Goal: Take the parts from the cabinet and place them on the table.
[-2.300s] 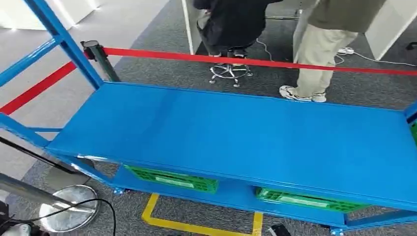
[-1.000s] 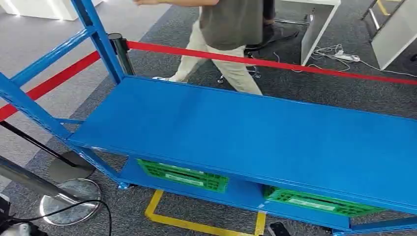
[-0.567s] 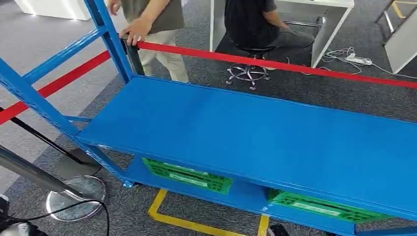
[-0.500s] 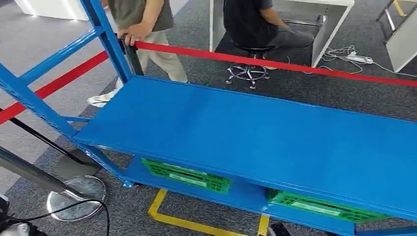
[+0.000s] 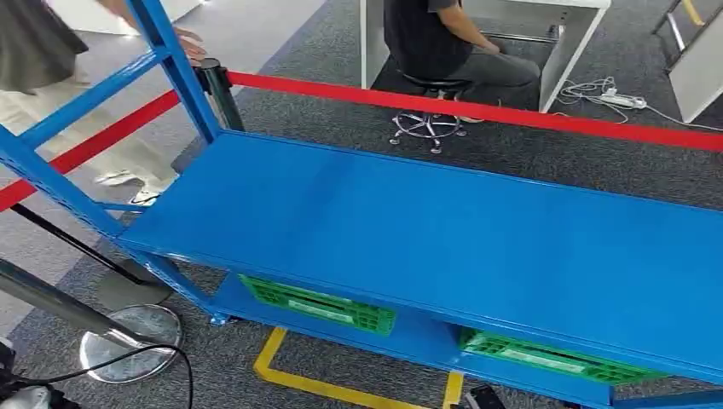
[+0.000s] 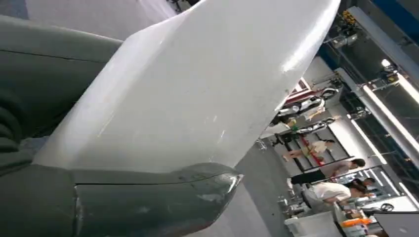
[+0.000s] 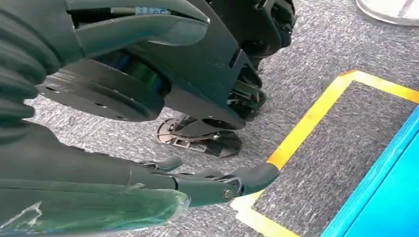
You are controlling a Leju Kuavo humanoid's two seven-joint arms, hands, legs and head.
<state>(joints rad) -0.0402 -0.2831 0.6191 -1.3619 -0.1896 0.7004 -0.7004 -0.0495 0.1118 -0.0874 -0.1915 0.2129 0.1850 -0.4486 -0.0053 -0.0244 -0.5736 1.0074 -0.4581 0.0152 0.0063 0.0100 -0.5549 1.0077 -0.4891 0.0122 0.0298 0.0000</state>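
Observation:
My left hand (image 6: 74, 202) grips a large smooth white part (image 6: 197, 94), which lies between the thick grey thumb and the ribbed cover. My right hand (image 7: 99, 177) hangs low over the carpet, its thumb (image 7: 148, 29) well apart from the straight dark fingers (image 7: 222, 185), with nothing between them. A clear glossy strip (image 7: 99, 212) lies along the fingers; I cannot tell what it is. In the head view a blue metal shelf unit (image 5: 443, 230) stands in front of me with a bare top. Two green crates (image 5: 320, 304) (image 5: 546, 356) sit on its lower shelf.
A red barrier tape (image 5: 477, 109) runs behind the shelf from a black post (image 5: 217, 89). A person (image 5: 51, 77) walks at the far left with a hand near the post; another sits at a white desk (image 5: 443, 43). Yellow floor tape (image 5: 341, 392) and a chrome stanchion base (image 5: 128, 341) lie near me.
The camera has shifted slightly. The standing person has walked from behind the shelf off to the left, past the post. The shelf and crates have stayed put.

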